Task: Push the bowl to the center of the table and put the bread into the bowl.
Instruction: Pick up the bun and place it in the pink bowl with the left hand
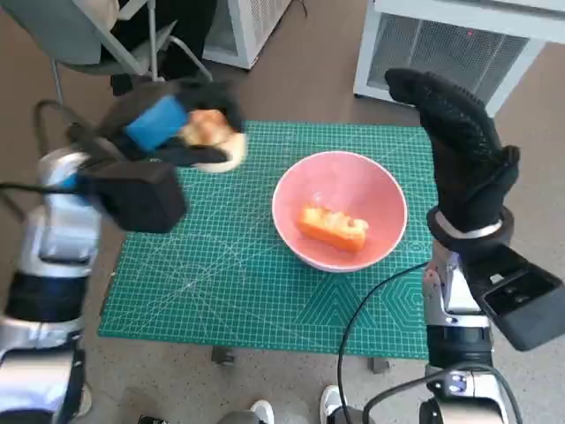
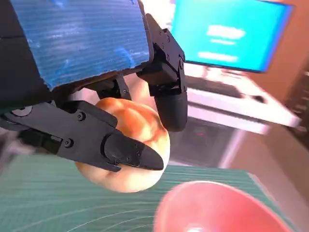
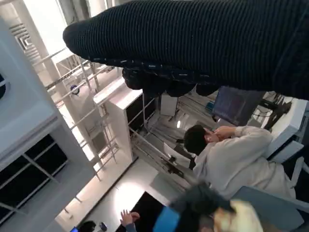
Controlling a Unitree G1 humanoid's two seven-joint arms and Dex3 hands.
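The pink bowl (image 1: 340,210) stood on the green cutting mat (image 1: 221,283) that covered the tabletop, slightly right of the mat's middle. 1 orange-yellow piece of bread (image 1: 332,229) lay inside the bowl, on its bottom.

The left hand (image 1: 168,124) was raised over the far left part of the mat, to the left of the bowl. Its black fingers (image 2: 128,151) were closed around a round, golden-brown bread roll (image 2: 130,145); in the left wrist view 1 finger crossed the front of the roll and another pressed on its far side. The roll was clear of the mat, and the bowl's rim showed below and beside it in that view.

The right hand (image 1: 459,150), in its black knitted glove, was held upright at the right edge of the mat, high above the table and well clear of the bowl. Its fingers were extended, close together, and held nothing.

A white ventilated cabinet (image 1: 459,49) stood beyond the tabletop. In the right wrist view a person in a light top (image 3: 231,159) sat in the background.
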